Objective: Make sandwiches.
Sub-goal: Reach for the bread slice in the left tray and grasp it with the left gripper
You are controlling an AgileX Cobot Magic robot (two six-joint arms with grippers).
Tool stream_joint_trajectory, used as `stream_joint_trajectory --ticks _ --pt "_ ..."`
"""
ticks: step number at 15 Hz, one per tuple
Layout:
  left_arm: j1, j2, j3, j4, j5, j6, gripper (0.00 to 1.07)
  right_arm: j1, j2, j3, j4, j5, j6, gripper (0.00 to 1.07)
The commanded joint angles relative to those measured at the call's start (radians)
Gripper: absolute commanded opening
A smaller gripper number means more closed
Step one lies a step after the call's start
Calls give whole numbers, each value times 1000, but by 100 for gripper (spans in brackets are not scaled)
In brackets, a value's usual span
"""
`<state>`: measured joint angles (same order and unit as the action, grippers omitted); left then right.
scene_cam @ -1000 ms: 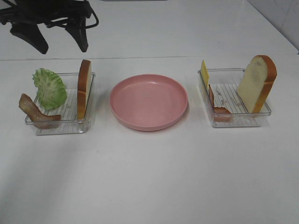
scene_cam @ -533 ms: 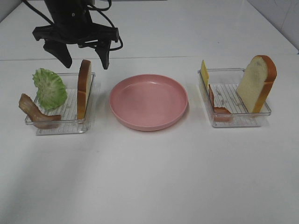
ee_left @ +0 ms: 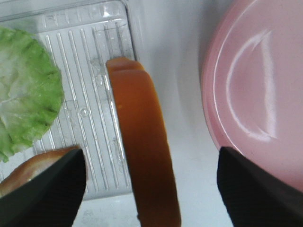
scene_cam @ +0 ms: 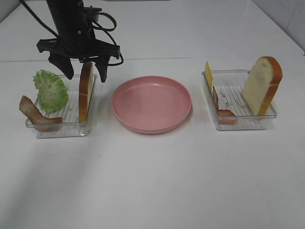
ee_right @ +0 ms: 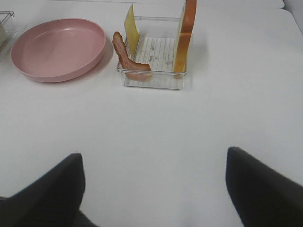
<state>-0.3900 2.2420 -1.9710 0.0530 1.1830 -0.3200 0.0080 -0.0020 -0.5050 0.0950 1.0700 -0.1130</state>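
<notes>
An upright bread slice [scene_cam: 86,90] with orange-brown crust leans on the right wall of the left clear tray [scene_cam: 71,126]. Ruffled lettuce [scene_cam: 50,89] and a bacon strip [scene_cam: 34,114] share that tray. My left gripper [scene_cam: 85,74] hangs open over the slice's top edge, one finger on each side. In the left wrist view the crust [ee_left: 147,156] runs between the dark fingers [ee_left: 42,189], apart from both. The right tray [scene_cam: 248,125] holds a second bread slice [scene_cam: 261,86], yellow cheese [scene_cam: 208,74] and bacon [scene_cam: 220,107]. My right gripper [ee_right: 154,189] is open, high over bare table.
A round pink plate [scene_cam: 151,102] with nothing on it sits between the two trays. The left wrist view shows its rim [ee_left: 213,94] close beside the left tray. The white table stretches wide in front of the trays.
The left arm has come forward from the back and dropped over the left tray; its fingers now stand on either side of the bread slice. Nothing else has moved.
</notes>
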Motion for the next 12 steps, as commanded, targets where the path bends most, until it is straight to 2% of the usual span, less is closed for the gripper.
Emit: stream_joint_trajectory --ticks 1,6,7,11,12 --pt "-2 6 -4 24 -25 -6 69 -6 -16 2 3 -9 -5 78" --pt "-2 30 -4 28 -28 -5 53 -6 -16 2 3 -9 -5 78" --pt "-2 32 -4 28 -26 -5 46 -6 -16 2 3 -9 -5 78" --pt "-2 32 -4 29 -51 -7 0 -6 -16 2 3 -9 -5 78" --pt "-2 32 -4 30 -49 -7 0 -6 -16 2 3 -9 -5 78"
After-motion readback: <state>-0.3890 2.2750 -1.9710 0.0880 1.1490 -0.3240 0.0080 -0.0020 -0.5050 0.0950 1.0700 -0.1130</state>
